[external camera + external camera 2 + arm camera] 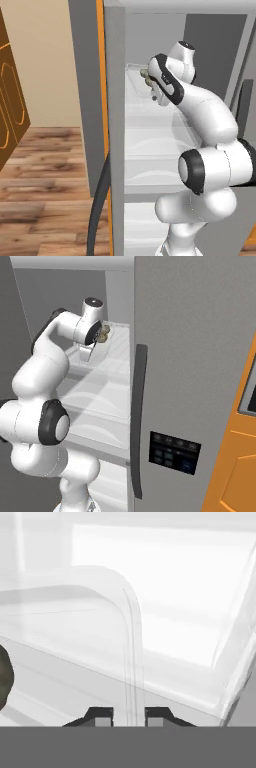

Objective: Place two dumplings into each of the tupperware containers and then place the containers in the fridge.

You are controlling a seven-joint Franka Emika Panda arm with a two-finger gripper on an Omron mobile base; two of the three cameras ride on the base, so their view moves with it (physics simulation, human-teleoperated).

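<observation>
Up high in the left base view, the white jointed arm [205, 115] is reaching into the tall grey fridge [114, 125]. From the right base view, tan-olive dumplings [104, 332] are sitting by its wrist. Along the hand view, the gripper [129, 716] is pinching the translucent pale tupperware container's rim [131, 642].

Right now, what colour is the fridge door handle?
Dark grey, nearly black: the fridge door handle runs vertically down the grey door. The right base view shows it best.

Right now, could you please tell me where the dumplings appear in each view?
Left base view: dumplings upper centre, left of the wrist.
Right base view: upper left, right of the wrist.
Hand view: one at the left edge, inside the tupperware container.
Shared landmark: the white fridge shelf beneath them.
</observation>
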